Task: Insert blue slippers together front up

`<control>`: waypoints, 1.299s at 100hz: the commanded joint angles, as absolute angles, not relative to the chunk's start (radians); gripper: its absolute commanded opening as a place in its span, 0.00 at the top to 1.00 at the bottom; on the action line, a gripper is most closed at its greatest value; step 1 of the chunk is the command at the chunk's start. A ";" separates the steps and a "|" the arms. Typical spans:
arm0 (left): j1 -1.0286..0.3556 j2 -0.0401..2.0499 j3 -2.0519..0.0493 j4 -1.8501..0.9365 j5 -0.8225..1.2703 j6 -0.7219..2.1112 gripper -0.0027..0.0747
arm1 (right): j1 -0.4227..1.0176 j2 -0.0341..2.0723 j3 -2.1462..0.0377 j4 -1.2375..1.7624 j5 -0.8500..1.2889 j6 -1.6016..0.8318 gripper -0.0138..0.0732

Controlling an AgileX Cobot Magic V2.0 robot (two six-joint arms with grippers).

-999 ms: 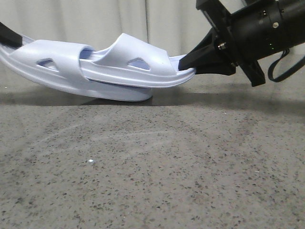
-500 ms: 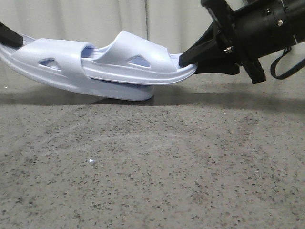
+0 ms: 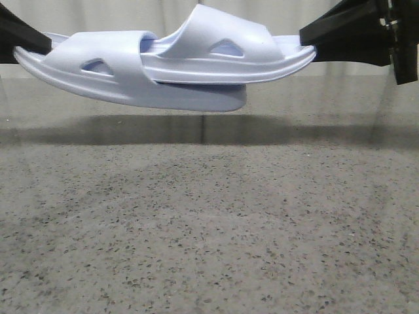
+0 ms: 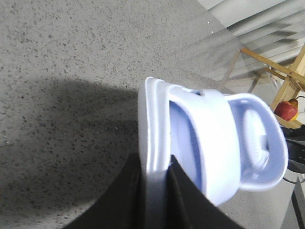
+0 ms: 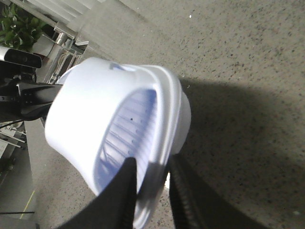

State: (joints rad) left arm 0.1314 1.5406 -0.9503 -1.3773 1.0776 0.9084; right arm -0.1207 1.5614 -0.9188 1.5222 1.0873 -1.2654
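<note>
Evidently both grippers pinched rims: left gripper [image 4: 155, 191] held the outer slipper [image 3: 98, 72], right gripper [image 5: 150, 191] the nested slipper [image 3: 222, 49], clear above the tabletop [image 3: 209, 229]. Advisable: push level, straps upward.

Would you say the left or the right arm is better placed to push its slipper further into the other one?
Probably the right. The right gripper clamps the end of the upper slipper, which is already tucked through the lower slipper's strap. The left gripper pinches the outer one's end and can simply brace it.
</note>
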 commanded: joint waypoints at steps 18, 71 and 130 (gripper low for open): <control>0.106 1.503 -0.975 -1.444 1.060 0.919 0.95 | -0.197 1.520 -0.948 1.544 1.199 -1.253 0.70; 0.026 1.503 -0.975 -1.345 0.921 0.964 0.75 | -0.197 1.520 -0.948 1.536 1.205 -1.253 0.70; 0.096 1.374 -0.979 -1.241 0.862 1.053 0.41 | -0.297 1.487 -0.948 1.503 1.263 -1.253 0.71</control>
